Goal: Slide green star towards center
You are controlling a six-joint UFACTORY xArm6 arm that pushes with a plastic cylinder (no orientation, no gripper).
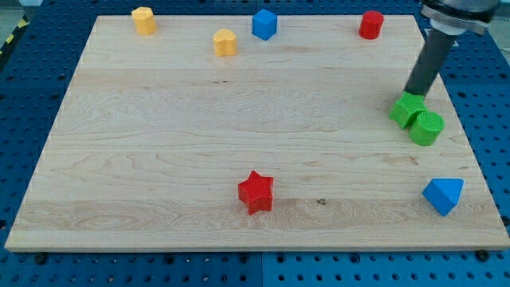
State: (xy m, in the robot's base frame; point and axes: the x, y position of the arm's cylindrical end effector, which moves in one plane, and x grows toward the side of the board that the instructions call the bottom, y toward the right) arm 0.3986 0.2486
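Observation:
The green star (pixel 407 110) lies near the board's right edge, about mid-height in the view. A green cylinder (pixel 427 127) touches it on its lower right. My tip (pixel 413 93) stands at the star's upper edge, touching it or very close. The dark rod rises from there to the view's top right.
A red star (pixel 256 192) lies at bottom centre and a blue triangular block (pixel 443 195) at bottom right. Along the top lie two yellow blocks (pixel 143 20) (pixel 225 42), a blue block (pixel 264 24) and a red cylinder (pixel 370 25). The wooden board (pixel 159 135) ends just right of the green blocks.

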